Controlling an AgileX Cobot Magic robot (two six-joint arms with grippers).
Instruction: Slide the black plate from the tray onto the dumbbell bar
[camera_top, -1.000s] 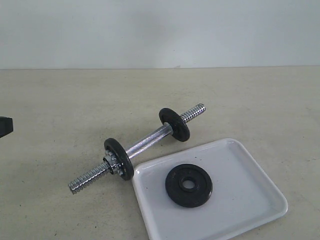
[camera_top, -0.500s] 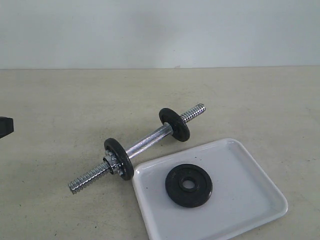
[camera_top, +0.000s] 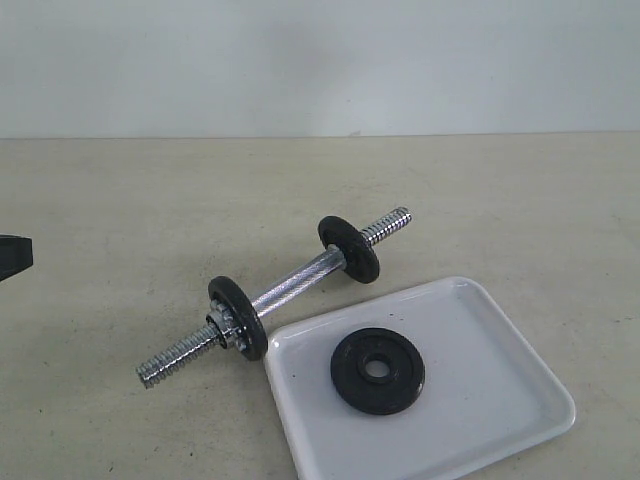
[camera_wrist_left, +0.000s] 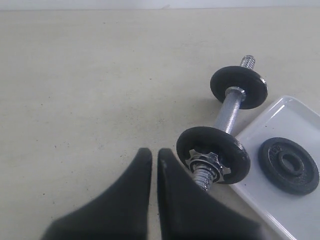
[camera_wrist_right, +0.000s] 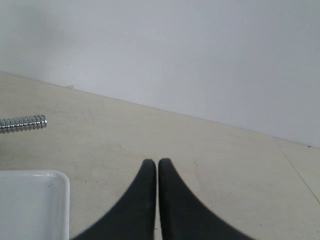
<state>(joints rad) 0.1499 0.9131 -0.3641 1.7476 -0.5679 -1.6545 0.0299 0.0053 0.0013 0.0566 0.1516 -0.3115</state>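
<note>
The black plate lies flat on the white tray at the front right; the left wrist view shows the plate and the tray too. The chrome dumbbell bar lies slantwise on the table just left of the tray, with two other black discs standing on it. My left gripper is shut and empty, short of the bar's near threaded end; only its tip shows at the exterior view's left edge. Also shut and empty, my right gripper hovers beside the tray's corner.
A star-shaped collar nut sits against the nearer disc on the bar. The bar's far threaded end pokes into the right wrist view. A pale wall rises behind the beige table.
The left gripper's tip has crept slightly further into the exterior view at the left edge. The bar, discs, plate and tray have not moved.
</note>
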